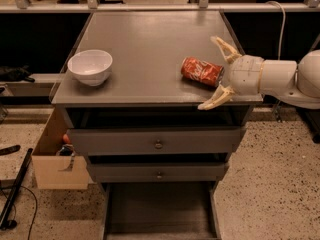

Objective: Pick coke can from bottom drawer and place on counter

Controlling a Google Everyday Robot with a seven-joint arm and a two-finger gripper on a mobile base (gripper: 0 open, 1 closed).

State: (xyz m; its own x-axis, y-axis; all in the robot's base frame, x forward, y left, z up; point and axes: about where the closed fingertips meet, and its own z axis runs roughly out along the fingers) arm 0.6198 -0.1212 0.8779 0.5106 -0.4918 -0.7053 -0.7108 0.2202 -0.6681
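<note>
the coke can (201,71) lies on its side on the bench (150,34), toward 4 o'clock of the top and near the front edge, its silver ends pointing roughly to 9 and 3 o'clock; it is out of the bottom drawer (159,211), which stands pulled open and bare below the two knobbed drawers (158,144). the gripper (208,73) reaches in from 3 o'clock with its jaws spread wide, one finger angled to 12 o'clock and the other dropping past the bench's front edge at 6 o'clock, so the can sits between them with neither finger pressing on it; whether its right end touches the palm i cannot tell. the placing looks all but done, and the trouble left is in the leaving. a can on its side rolls easily, and with the axis set this way a nudge would send it toward 6 o'clock and over the edge. a finger brushing it as the arm draws back to 3 o'clock would be enough, as would a swing of the wrist. the white bowl (90,66) at 9 o'clock is well apart and safe
</note>
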